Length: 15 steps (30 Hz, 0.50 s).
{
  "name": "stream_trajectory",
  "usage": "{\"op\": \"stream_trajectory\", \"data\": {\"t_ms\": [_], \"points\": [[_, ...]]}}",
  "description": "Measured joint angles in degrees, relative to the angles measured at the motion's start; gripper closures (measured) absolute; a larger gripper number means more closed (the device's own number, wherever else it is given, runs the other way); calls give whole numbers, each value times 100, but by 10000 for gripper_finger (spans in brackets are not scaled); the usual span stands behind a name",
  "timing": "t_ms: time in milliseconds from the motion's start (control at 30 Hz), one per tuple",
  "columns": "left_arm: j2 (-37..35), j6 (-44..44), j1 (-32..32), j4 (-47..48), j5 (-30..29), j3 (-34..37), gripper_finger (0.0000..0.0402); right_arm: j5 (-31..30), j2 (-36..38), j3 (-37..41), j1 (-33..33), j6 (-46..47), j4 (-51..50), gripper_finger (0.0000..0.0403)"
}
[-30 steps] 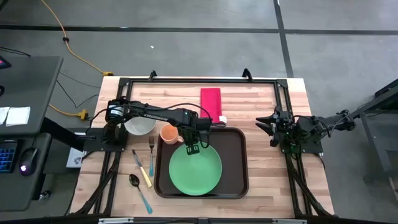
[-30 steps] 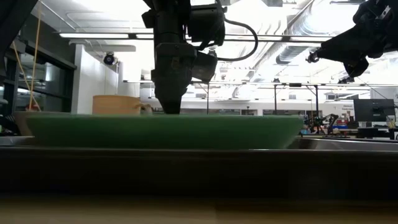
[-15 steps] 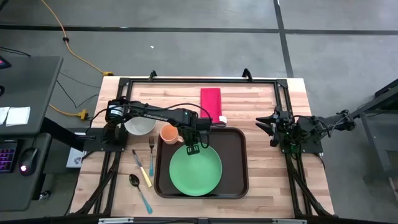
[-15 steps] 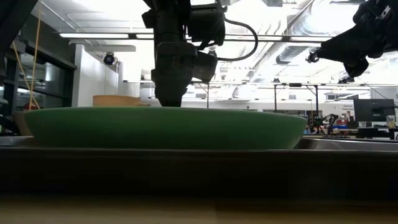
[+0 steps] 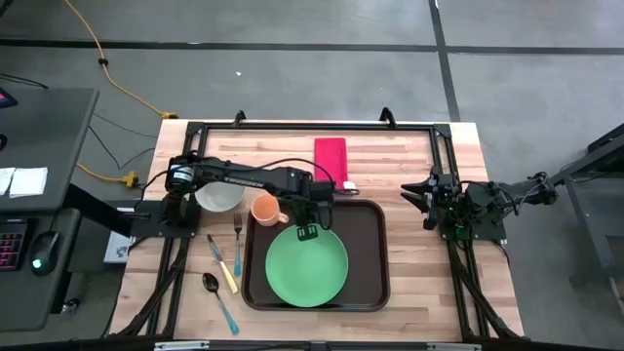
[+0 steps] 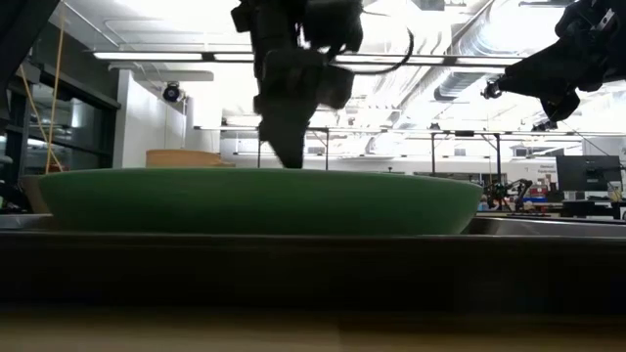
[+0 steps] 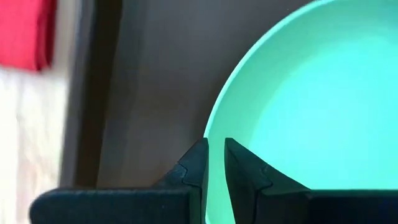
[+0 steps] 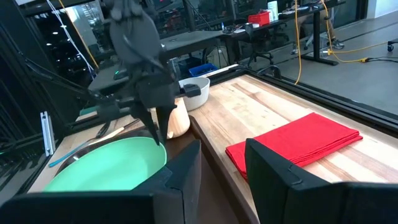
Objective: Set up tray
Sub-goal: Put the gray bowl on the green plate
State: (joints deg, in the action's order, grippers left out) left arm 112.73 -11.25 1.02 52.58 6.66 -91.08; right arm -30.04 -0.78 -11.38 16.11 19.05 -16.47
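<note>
Straddling the green plate's (image 5: pixel 306 266) rim just below it, the left gripper (image 5: pixel 308 230) shows fingers nearly pressed together, a slim gap between, above the tray (image 5: pixel 369 255).

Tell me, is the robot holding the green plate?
Cannot tell: the left gripper sits at the green plate's rim, grip unclear. The right gripper holds nothing.

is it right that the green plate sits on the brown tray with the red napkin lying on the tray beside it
Not quite. The green plate does sit on the brown tray, but the red napkin lies on the bare wooden table beyond the tray's far edge, not on the tray. The high view shows this.
</note>
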Motion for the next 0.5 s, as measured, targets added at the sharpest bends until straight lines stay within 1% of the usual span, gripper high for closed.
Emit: {"op": "stream_trajectory", "data": {"t_ms": [167, 267, 367, 500], "points": [[0, 252, 2, 246, -5, -460, 321, 24, 0, 0, 1, 0, -1, 299], [0, 395, 2, 604, -148, -773, 321, 33, 0, 0, 1, 0, -2, 300], [0, 538, 2, 1151, -392, -1173, 321, 33, 0, 0, 1, 0, -2, 299], [-2, 547, -30, 1956, -875, -1686, 321, 44, 0, 0, 1, 0, -4, 299]]}}
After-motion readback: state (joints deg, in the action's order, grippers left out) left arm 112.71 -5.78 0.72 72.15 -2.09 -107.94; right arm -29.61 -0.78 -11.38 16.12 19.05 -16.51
